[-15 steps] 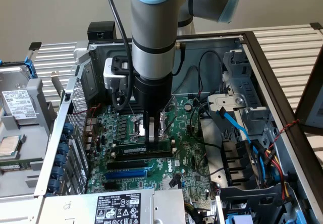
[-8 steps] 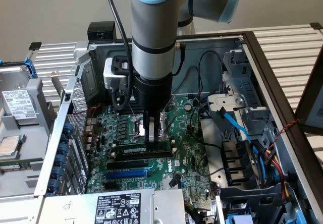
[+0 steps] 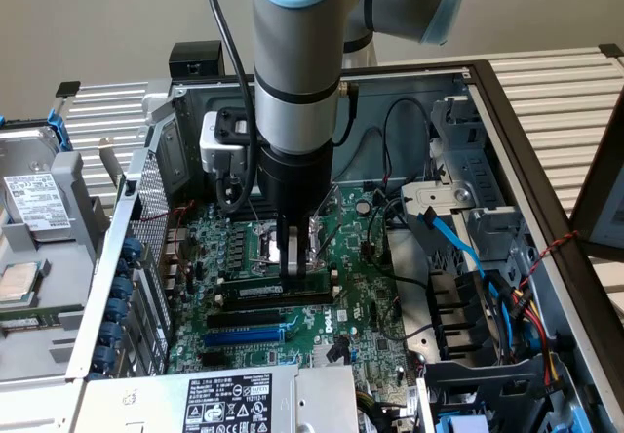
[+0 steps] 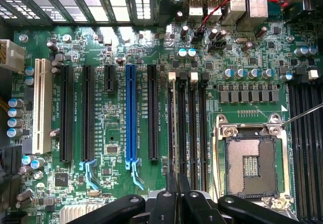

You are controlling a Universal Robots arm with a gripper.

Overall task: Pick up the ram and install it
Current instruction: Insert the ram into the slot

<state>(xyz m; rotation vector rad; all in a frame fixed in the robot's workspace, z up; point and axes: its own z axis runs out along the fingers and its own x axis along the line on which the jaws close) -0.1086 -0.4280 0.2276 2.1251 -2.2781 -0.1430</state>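
Down low, pincer [image 3: 295, 275] pinched on ram [image 3: 281, 286], apparently at memory slot [image 4: 182, 128]

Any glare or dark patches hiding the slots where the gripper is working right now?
Wrist view: bright light washes out the vent grille, while the motherboard is evenly lit and the blue expansion slot reads clearly. Exterior view: the arm shades the board around the gripper, so the ram looks dark.

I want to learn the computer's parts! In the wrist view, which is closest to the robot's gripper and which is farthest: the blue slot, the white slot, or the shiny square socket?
From the gripper:
1. Shiny square socket, just beside the gripper.
2. Blue slot, on the gripper's other side, a little farther off.
3. White slot, farthest, near the board's edge.
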